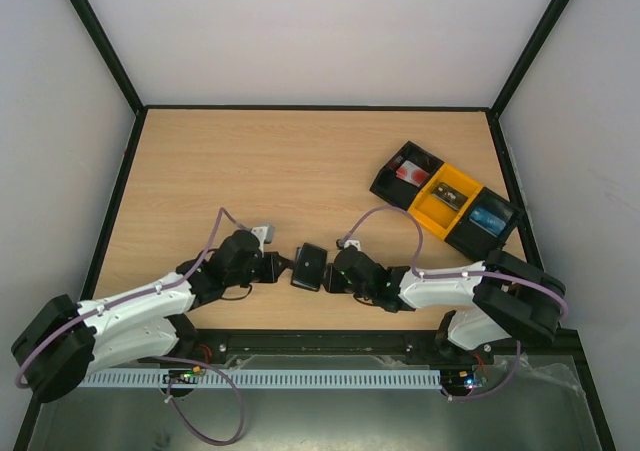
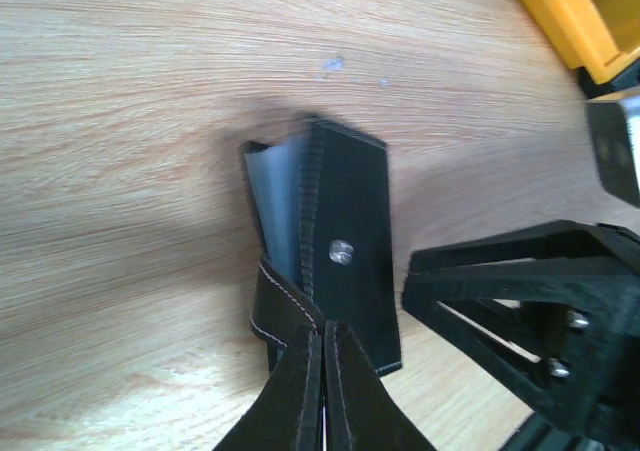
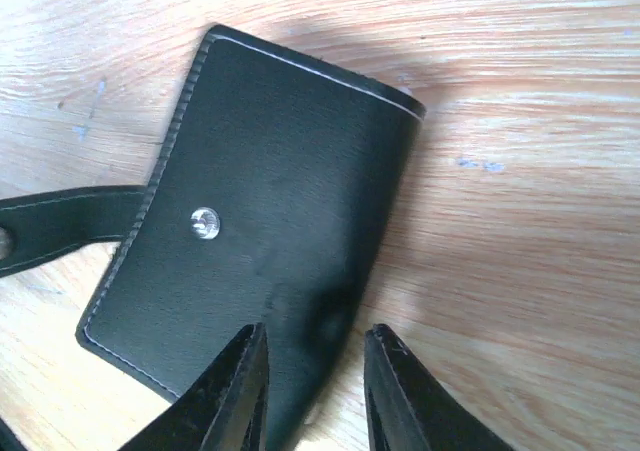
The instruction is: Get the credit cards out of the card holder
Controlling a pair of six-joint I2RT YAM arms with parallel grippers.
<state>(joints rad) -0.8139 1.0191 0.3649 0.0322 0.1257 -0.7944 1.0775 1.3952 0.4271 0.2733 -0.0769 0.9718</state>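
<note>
Card holder (image 1: 310, 266): lying on the table (image 1: 250, 161) near its front edge, between both hands, gaping slightly.
Left hand (image 2: 322, 346): fingers together, pinching the strap (image 2: 268, 311).
Right hand (image 3: 318, 336): fingers apart, straddling the holder's corner, not gripping.
Credit cards (image 2: 272, 196): sitting inside the holder, pale edges showing.
Risk: the holder is lying unpinned, so any strap pull is likely dragging it along, with the cards staying wedged.

The credit cards (image 2: 272, 186) sit mostly hidden inside the card holder (image 2: 350, 241), edges only.

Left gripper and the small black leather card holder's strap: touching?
Touching. The left wrist view shows the left gripper pinched shut on the stitched strap of the card holder.
</note>
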